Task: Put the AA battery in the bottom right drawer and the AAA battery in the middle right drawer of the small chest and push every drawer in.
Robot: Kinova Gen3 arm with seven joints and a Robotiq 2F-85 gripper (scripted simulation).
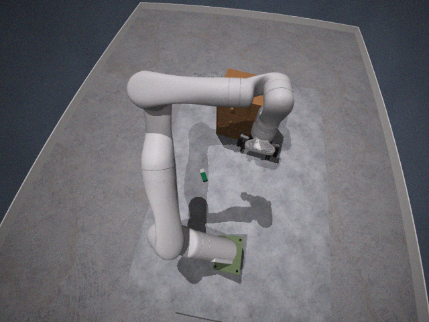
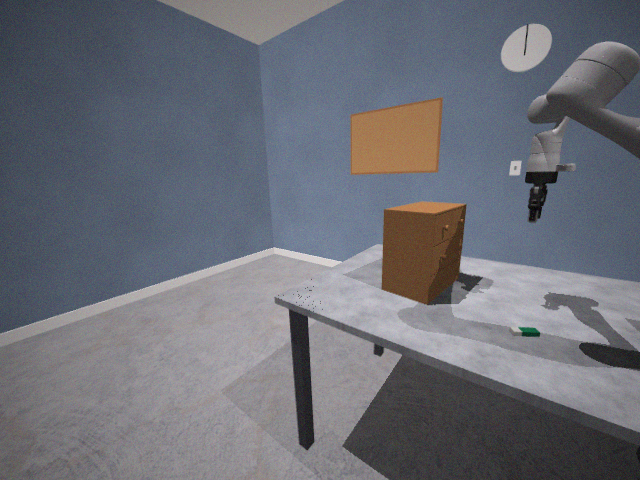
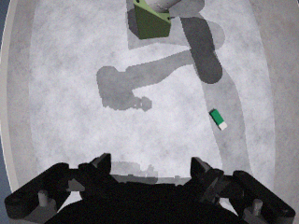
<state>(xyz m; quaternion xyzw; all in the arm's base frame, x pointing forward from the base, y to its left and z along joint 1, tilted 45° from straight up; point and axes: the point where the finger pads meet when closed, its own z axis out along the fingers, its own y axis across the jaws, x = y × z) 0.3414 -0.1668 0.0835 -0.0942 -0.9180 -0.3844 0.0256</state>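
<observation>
The small orange-brown chest (image 1: 232, 121) (image 2: 410, 248) stands at the back of the table, its drawer fronts with small knobs facing the arm's base. The fronts I can see look flush; the arm hides part of them in the overhead view. My gripper (image 1: 259, 149) (image 2: 534, 212) (image 3: 150, 164) is open and empty, and hangs high above the table just in front of the chest. One small green block with a white end (image 1: 203, 175) (image 2: 525, 331) (image 3: 217, 119) lies flat on the table between the chest and the base. I see no battery.
The arm's green base plate (image 1: 236, 246) (image 3: 145, 21) sits near the table's front. The arm's long link passes above the chest's top. The table's left edge (image 2: 330, 312) lies close beside the chest.
</observation>
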